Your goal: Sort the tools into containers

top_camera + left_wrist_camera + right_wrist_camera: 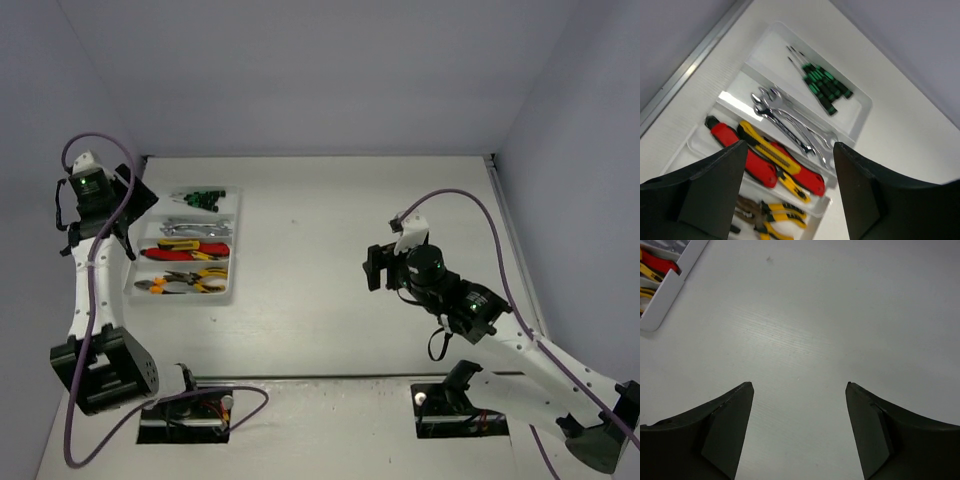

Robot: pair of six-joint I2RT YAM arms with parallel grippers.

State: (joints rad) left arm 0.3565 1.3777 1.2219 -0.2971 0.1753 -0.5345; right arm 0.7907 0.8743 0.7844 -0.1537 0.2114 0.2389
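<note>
The white organiser tray (232, 272) lies at the table's left, and all the tools I see are in its containers. Black-green screwdrivers (203, 198) fill the far compartment, then silver wrenches (195, 228), red and yellow cutters (190, 250), and yellow-handled pliers (185, 283) nearest. My left gripper (128, 222) hovers above the tray's left side, open and empty. From the left wrist, the left gripper (790, 144) looks down on screwdrivers (822, 85), wrenches (790, 122), cutters (752, 161) and pliers (775, 216). My right gripper (373, 267) hangs open over bare table, holding nothing.
The right wrist view shows the right gripper (799, 384) above plain white tabletop, with a corner of the tray (665, 295) at its top left. Grey walls close the table at the back and both sides. Two cut-outs with cables sit at the near edge.
</note>
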